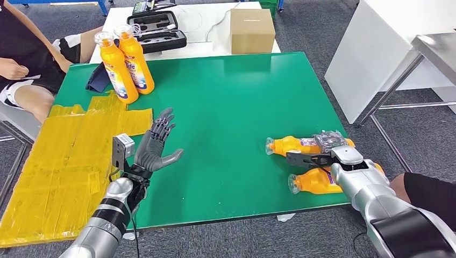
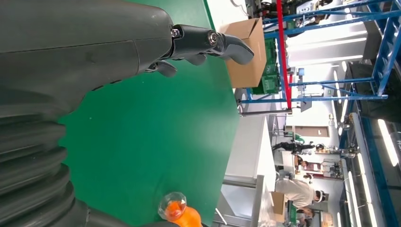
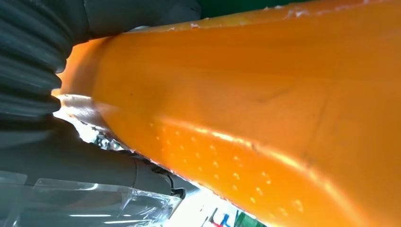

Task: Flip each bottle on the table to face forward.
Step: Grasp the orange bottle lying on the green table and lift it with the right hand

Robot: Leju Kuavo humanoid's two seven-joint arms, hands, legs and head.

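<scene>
two orange bottles [image 1: 125, 63] are standing up side by side at the far left of the green tabletop [image 1: 231, 113], touching each other, with their clear caps on top. just beside them a dark cloth [image 1: 99, 78] is lying on the tabletop. a big patch of yellow tape [image 1: 64, 161] is covering the near left part of the tabletop.

two more orange bottles are lying on their sides near the right edge, caps pointing left. the far lying bottle [image 1: 293, 144] is sitting just behind the near lying bottle [image 1: 312, 181].

the right hand [image 1: 328, 150] is reaching over these two. it is pressing against an orange bottle body [image 3: 265, 109] in the right wrist view, with fingers [image 3: 85, 165] beside it. i cannot tell if the hand is really gripping it.

the left hand [image 1: 157, 146] is hovering over the middle left of the tabletop. its fingers are spread apart and it is holding nothing. in the left wrist view its thumb [image 2: 222, 43] is sticking out over the green, and a clear bottle cap [image 2: 172, 206] is peeking in.

a brown cardboard box [image 1: 251, 30] and an open black case [image 1: 156, 29] are sitting on a white table [image 1: 204, 49] behind. a person [image 1: 27, 59] is sitting at the far left.
</scene>
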